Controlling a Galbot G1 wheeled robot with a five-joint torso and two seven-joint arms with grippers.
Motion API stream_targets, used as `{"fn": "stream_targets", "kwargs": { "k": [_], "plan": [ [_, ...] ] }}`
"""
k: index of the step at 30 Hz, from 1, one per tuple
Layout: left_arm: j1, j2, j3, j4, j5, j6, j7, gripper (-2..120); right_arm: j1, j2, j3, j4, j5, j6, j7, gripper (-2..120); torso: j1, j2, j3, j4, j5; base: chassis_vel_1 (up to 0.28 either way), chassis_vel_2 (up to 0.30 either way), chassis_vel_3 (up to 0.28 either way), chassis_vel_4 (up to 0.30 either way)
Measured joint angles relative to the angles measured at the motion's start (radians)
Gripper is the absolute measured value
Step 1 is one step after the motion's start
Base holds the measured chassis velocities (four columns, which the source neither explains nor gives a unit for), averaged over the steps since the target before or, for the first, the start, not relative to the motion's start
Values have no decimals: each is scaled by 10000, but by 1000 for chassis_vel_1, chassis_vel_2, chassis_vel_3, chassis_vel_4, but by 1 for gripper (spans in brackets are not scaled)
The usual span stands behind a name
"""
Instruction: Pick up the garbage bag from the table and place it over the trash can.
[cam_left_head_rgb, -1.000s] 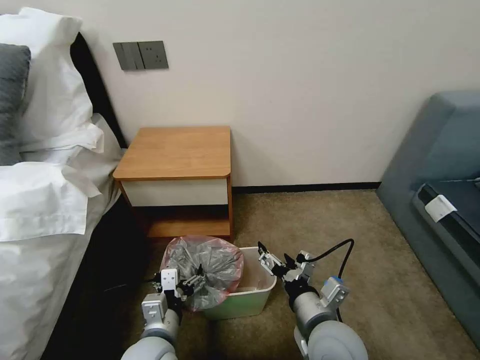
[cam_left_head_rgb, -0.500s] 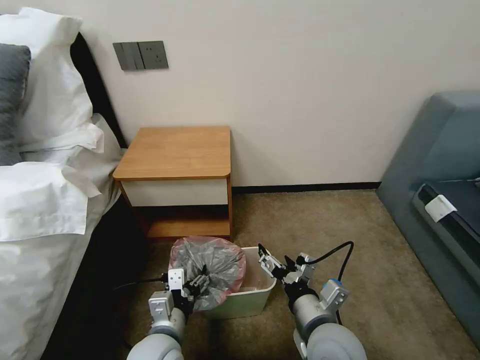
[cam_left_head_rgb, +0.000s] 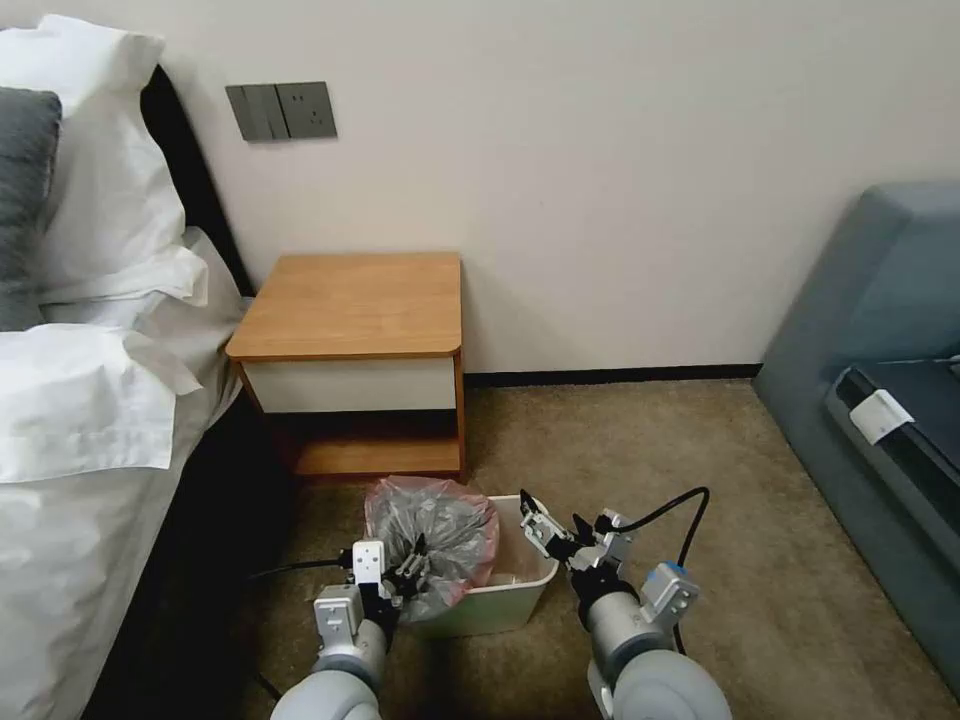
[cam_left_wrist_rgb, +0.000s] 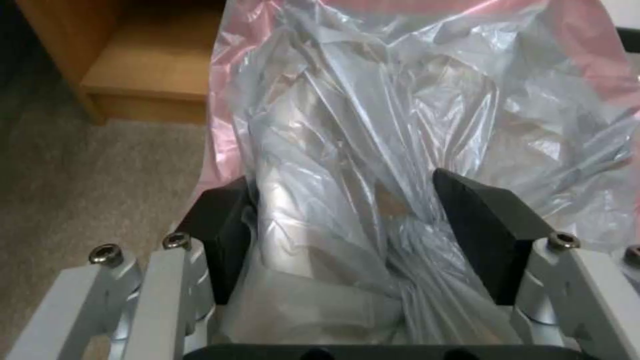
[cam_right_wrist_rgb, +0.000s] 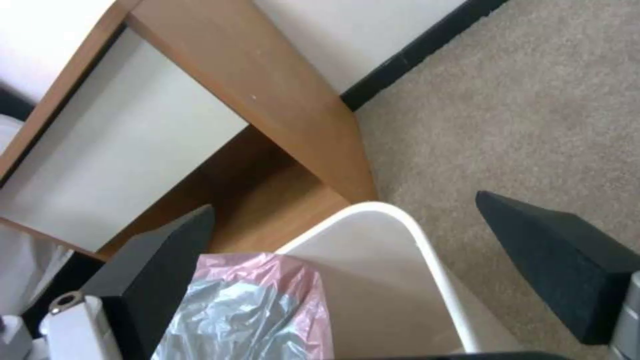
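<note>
One trash can (cam_left_head_rgb: 520, 590) was observed on the carpet (cam_left_head_rgb: 640, 450), just in front of the table (cam_left_head_rgb: 350, 305); bare carpet lay to its right as far as the sofa (cam_left_head_rgb: 880, 400). One garbage bag (cam_left_head_rgb: 432, 530) was bunched over the can's left rim, between the left gripper's closing fingers. The right gripper (cam_left_head_rgb: 548, 528) was noted at the can's right rim, fingers spread, nothing between them. Two grippers were counted.

The right gripper (cam_right_wrist_rgb: 373, 260) hangs with its black fingers (cam_right_wrist_rgb: 560, 260) spread wide above the trash can (cam_right_wrist_rgb: 427, 250). The garbage bag (cam_right_wrist_rgb: 247, 310) bulges at the can's rim. Behind stands the table (cam_right_wrist_rgb: 267, 90) on carpet (cam_right_wrist_rgb: 533, 115).
</note>
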Motion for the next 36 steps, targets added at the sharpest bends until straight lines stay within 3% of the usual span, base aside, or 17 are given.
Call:
{"fn": "stream_targets", "kwargs": {
  "k": [7,9,18,21,31,36],
  "plan": [
    [-163,-32,1,150,-206,-11,-99,67,-1,11,-26,-67,-99,44,-5,100,0,0,0,0,0,0,0,0,0],
    [-248,-54,6,186,-327,-12,-196,56,-19,7,-25,-82,-134,55,-6,100,0,0,0,0,0,0,0,0,0],
    [-283,-44,-108,208,-563,-39,-322,29,-17,18,-10,-199,-255,94,-34,100,0,0,0,0,0,0,0,0,0],
    [-276,-34,-165,205,-655,-47,-322,14,25,84,-41,-277,-288,106,-41,100,0,0,0,0,-1,0,0,0,0],
    [-296,-33,-196,276,-833,-260,-267,9,26,124,-69,-323,-474,114,-55,100,0,0,0,-1,0,0,0,0,0],
    [-219,-19,-345,402,-851,-1381,218,9,-30,-176,-227,-159,-1022,-60,-499,100,0,0,0,0,-1,0,0,0,0]
  ]
}}
